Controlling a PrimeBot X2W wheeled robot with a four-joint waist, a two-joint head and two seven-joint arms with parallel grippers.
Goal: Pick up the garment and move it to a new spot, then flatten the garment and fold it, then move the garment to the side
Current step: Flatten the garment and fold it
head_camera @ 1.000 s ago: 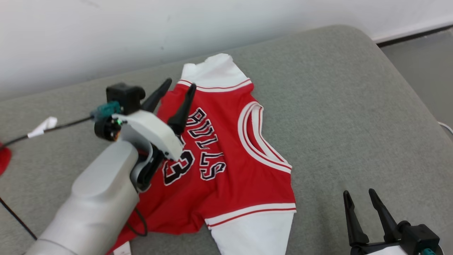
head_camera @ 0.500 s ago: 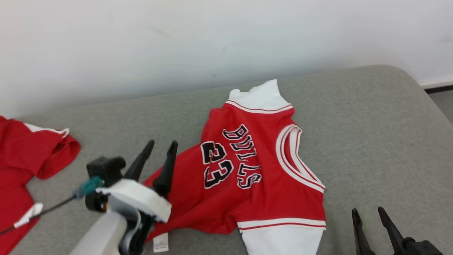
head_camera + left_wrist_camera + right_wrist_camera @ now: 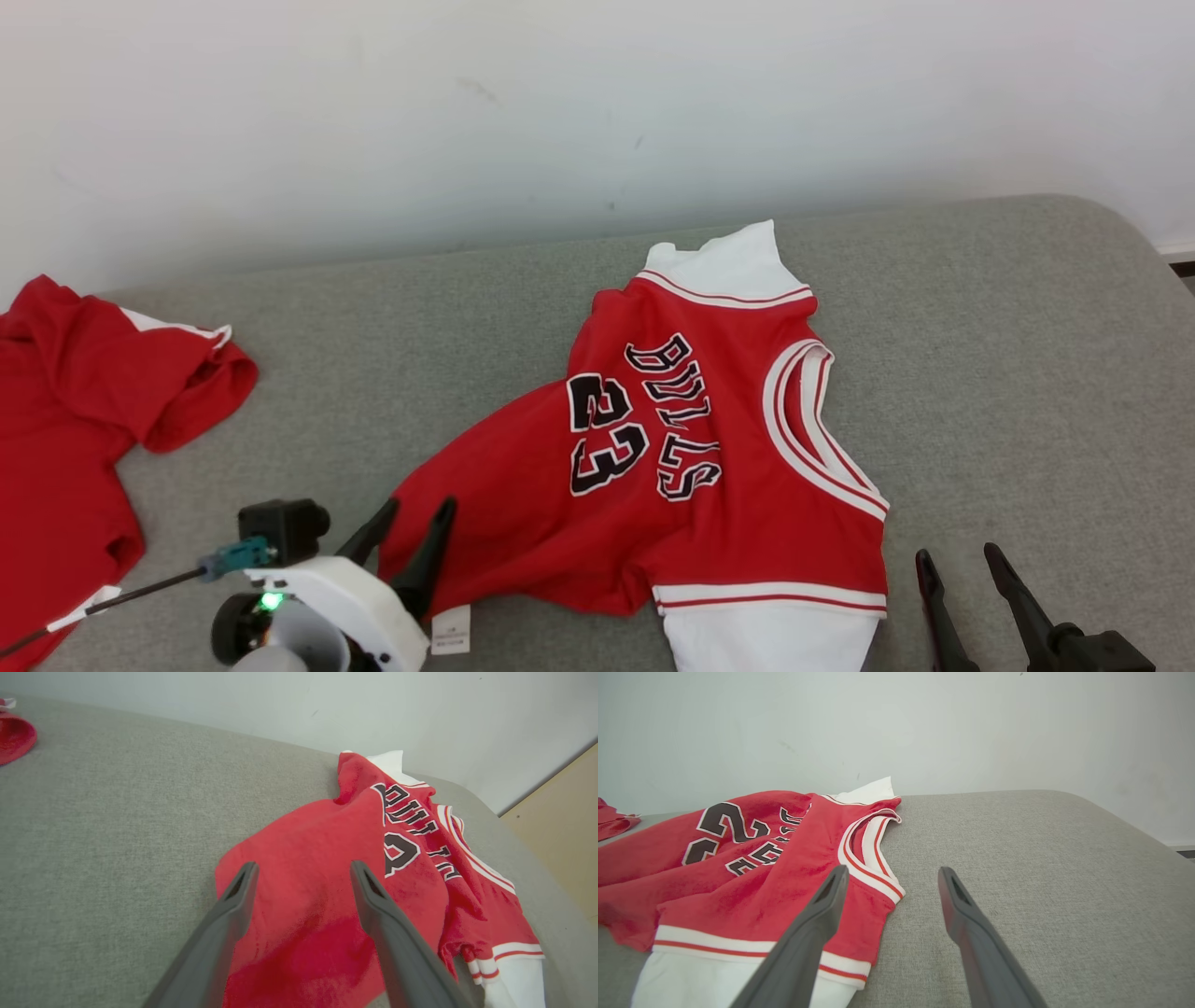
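The garment [image 3: 672,467] is a red jersey with white sleeves and black "BULLS 23" lettering, lying rumpled on the grey cushion [image 3: 1008,373]. It also shows in the left wrist view [image 3: 327,882] and the right wrist view [image 3: 752,868]. My left gripper [image 3: 411,523] is open at the lower left, its fingertips over the jersey's lower hem corner, nothing between them. My right gripper [image 3: 962,565] stands open at the lower right, just right of the jersey's white sleeve, with bare cushion between its fingers.
A second red garment [image 3: 75,439] lies at the far left of the cushion. A white wall [image 3: 560,112] runs along the back. The cushion's rounded right edge drops to the floor [image 3: 560,826]. Bare cushion lies between the two garments and right of the jersey.
The head camera has swung, shifting the whole scene right and bringing the second red garment into view. My left gripper has drawn back from over the jersey's lettering to its hem corner.
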